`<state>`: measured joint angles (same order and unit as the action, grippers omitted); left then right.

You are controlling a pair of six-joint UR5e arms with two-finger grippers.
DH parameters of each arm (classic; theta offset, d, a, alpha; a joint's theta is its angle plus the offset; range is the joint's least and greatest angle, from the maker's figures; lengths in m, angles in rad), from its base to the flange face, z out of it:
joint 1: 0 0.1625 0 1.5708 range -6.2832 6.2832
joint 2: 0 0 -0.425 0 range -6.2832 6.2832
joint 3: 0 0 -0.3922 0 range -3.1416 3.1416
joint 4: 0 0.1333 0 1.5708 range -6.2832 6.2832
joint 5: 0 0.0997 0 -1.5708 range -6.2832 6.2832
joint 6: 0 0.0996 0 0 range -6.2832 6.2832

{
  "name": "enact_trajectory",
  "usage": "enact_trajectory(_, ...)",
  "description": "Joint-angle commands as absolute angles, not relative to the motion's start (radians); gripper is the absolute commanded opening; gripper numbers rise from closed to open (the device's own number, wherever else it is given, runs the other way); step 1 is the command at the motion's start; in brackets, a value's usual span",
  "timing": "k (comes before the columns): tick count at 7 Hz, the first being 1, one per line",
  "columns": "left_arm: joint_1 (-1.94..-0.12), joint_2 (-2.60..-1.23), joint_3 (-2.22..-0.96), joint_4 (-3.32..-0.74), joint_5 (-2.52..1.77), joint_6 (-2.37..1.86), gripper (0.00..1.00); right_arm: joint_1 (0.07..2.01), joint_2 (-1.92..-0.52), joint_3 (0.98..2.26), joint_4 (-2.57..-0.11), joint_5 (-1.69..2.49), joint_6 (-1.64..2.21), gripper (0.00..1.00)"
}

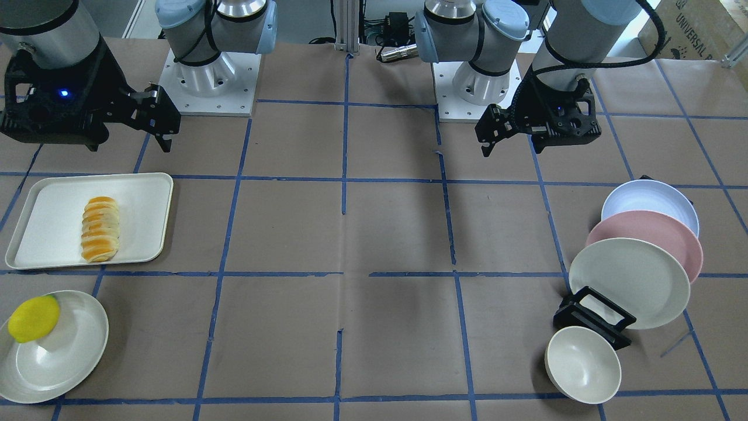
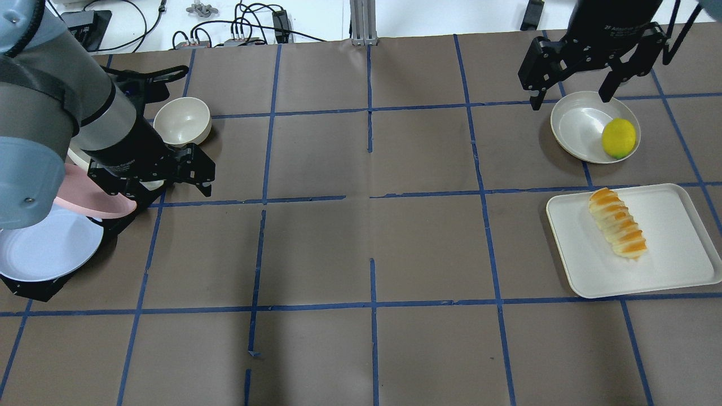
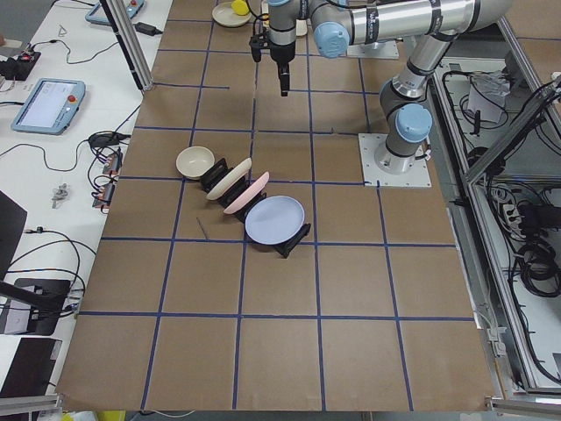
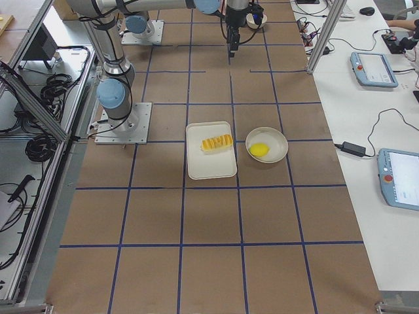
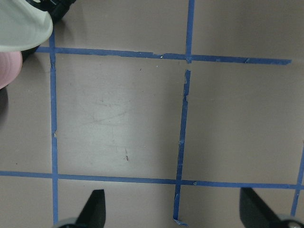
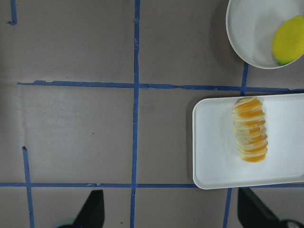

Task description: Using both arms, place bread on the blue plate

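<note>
The bread lies flat on a white tray, its long sides free for the right pincer. The blue plate stands on edge in a rack, near the left pincer. Both pincers hang wide open and empty.

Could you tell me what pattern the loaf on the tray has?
The elongated ridged bread loaf is striped orange and pale cream; clearest in the right wrist view.

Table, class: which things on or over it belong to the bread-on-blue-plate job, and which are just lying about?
Job: bread, blue plate, left gripper, right gripper.
Lying about: tray, lemon, dish, pink plate, cream plate, bowl, rack.
</note>
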<state>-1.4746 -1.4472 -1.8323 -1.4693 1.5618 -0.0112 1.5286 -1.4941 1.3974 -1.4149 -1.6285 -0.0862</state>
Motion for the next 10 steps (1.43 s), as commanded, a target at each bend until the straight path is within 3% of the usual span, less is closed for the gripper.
enact_trajectory(1,-1.485,-1.454,-1.832,-1.468,1.568,-0.003,1.00,1.529,-1.493,1.397,-1.416,-1.626,-0.059,1.00)
enact_trajectory(3,-1.460,-1.448,-1.825,-1.470,1.575,0.224,1.00,1.529,-1.491,1.397,-1.414,-1.628,-0.057,1.00)
enact_trajectory(5,-1.309,-1.445,-1.819,-1.473,1.566,0.350,1.00,1.522,-1.485,1.416,-1.414,-1.626,-0.066,1.00)
enact_trajectory(8,-0.828,-1.460,-1.809,-1.480,1.559,0.964,1.00,1.407,-1.512,1.587,-1.601,-1.654,-0.376,0.97)
enact_trajectory(10,-0.581,-1.543,-1.795,-1.401,1.559,1.335,1.00,1.256,-1.529,1.737,-1.695,-1.677,-0.568,0.97)
